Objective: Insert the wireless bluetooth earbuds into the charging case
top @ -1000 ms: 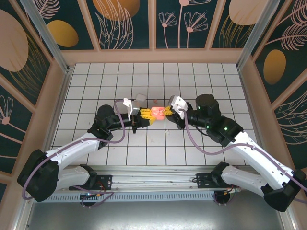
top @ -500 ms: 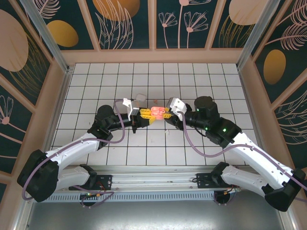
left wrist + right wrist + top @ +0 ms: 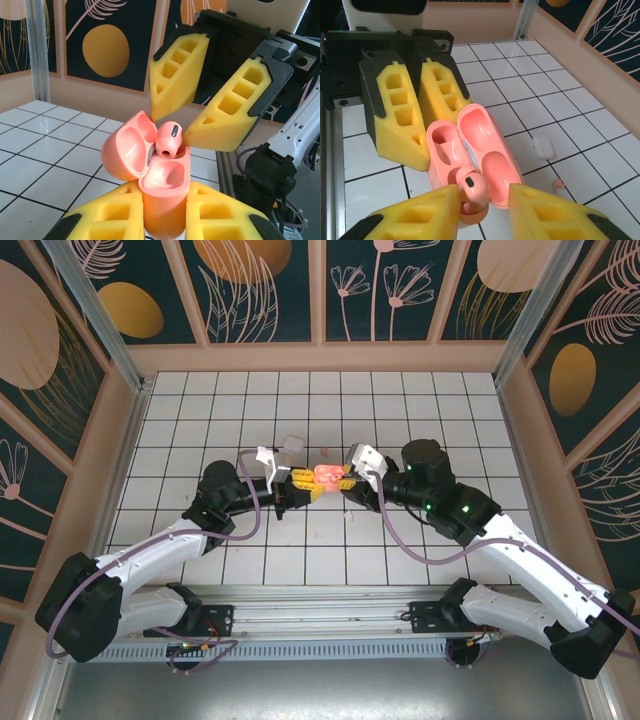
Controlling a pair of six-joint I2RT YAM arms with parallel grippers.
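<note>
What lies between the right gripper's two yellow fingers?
A pink earbud, standing in the open case that the left gripper holds. The left wrist view shows it plainly.

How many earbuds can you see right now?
3. One pink earbud in the mouth of the pink case; one white earbud and one pink piece on the tiles beside it. Others may be hidden.

The right gripper (image 3: 171, 126) spread its fingers off the salmon-pink earbud (image 3: 168, 140) — left seated upright in the open charging case (image 3: 161, 181) — and its wrist shifted slightly leftward in the top view
</note>
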